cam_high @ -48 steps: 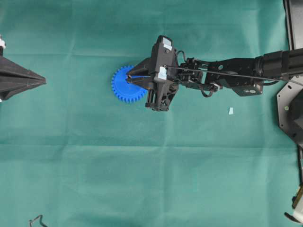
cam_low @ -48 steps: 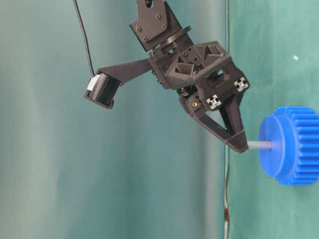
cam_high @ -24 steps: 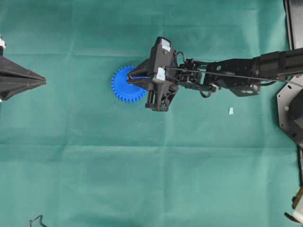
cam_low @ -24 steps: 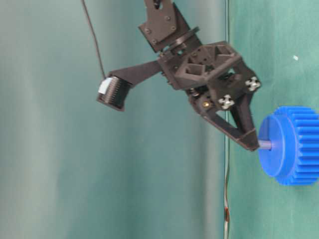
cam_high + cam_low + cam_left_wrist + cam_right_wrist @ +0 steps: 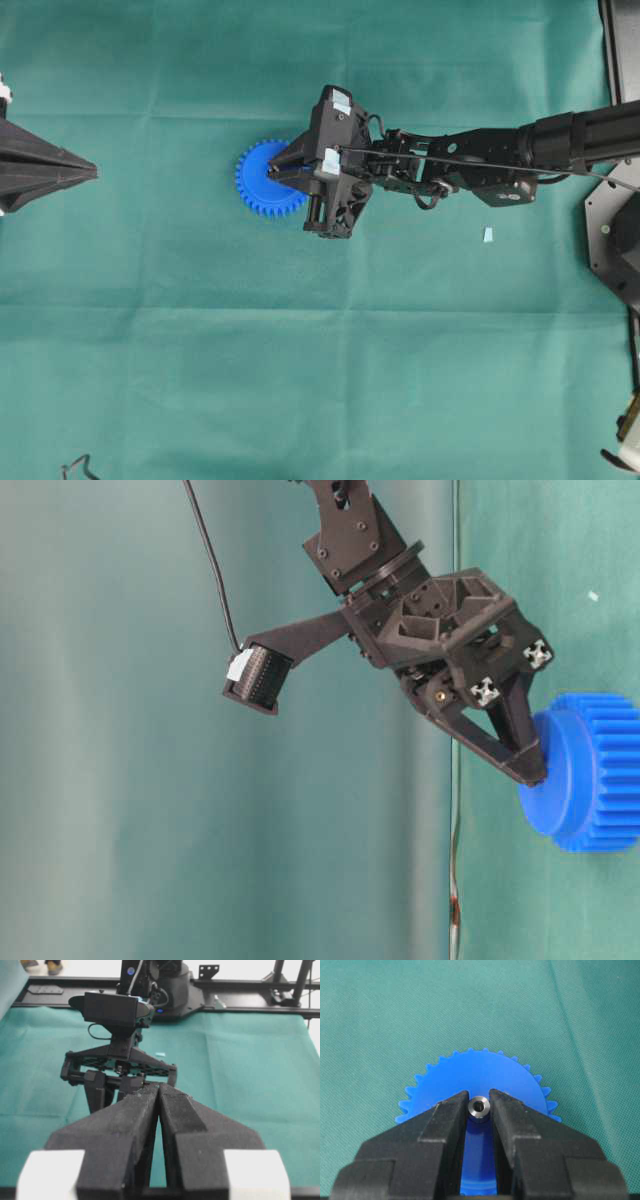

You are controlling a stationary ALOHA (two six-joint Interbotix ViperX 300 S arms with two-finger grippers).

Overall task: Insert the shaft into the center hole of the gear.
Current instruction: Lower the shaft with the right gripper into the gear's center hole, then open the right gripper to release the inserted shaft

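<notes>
The right gripper point(image 5: 479, 1105) is clamped on the shaft point(image 5: 479, 1108) directly over the blue gear point(image 5: 258, 178), near the middle of the green cloth point(image 5: 200, 350), fingertips almost on its face, because the pin must stay straight in the center hole; the left gripper point(image 5: 159, 1091) is together.

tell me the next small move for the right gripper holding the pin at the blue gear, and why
Probably open the jaws and back straight off. The right gripper is shut on the small silvery metal shaft, and in the table-level view its fingertips meet the raised hub of the bright blue toothed plastic gear with no shaft showing between them. So the shaft looks seated; pushing further would only press on the gear.
</notes>
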